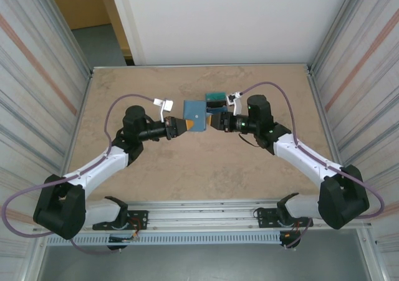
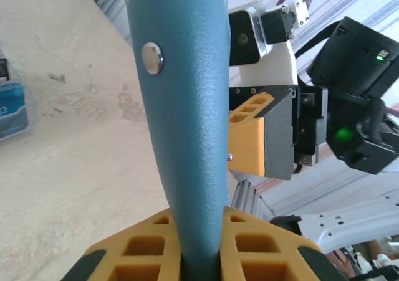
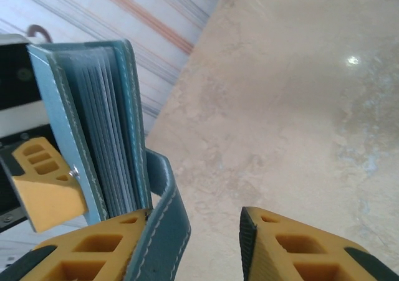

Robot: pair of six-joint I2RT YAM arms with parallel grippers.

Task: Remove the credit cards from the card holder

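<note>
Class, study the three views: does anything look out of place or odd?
The holder is held flat in the air, pinched by the left claw; its snap strap hangs unfastened inside the open right claw.

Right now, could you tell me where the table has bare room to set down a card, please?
Bare: the wide near stretch of table between both forearms, and the far-left corner. Crowded: mid-table, where left gripper, right gripper, card holder and credit cards cluster.
</note>
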